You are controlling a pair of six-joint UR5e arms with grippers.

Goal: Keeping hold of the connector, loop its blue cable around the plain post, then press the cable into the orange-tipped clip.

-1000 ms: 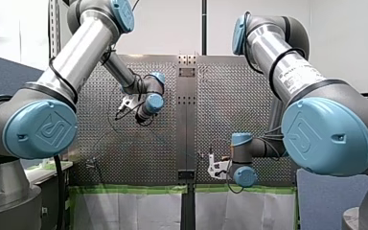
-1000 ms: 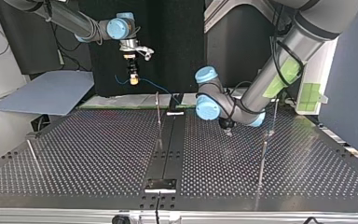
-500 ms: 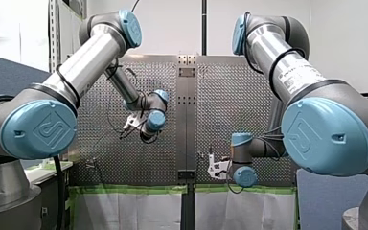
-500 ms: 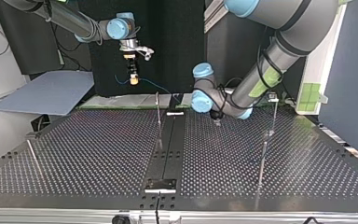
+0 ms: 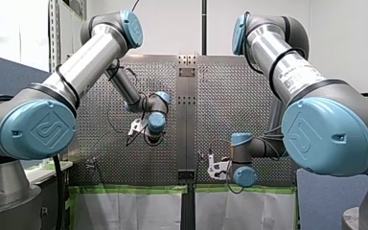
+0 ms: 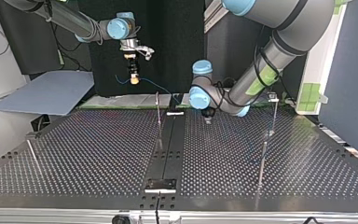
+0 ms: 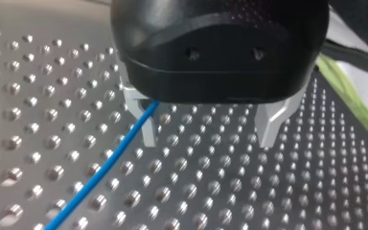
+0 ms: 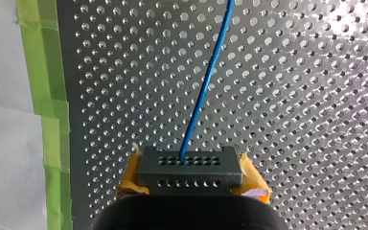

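My right gripper is shut with its yellow pads on a dark connector. A blue cable leaves the connector and runs ahead over the perforated table. In the top view this gripper hangs above the far edge, and the cable sags toward the middle. My left gripper is open just above the table, with the blue cable passing close by one metal finger. In the top view it sits right of a thin plain post.
A taller post with a small fitting on top stands at the top view's right, with another rod in front of it. A dark rail runs down the table's middle. Green tape lines the table edge.
My left arm has moved toward the top view's left and far edge, closer to the plain post, and lower in the front view. My right arm holds still with the connector.
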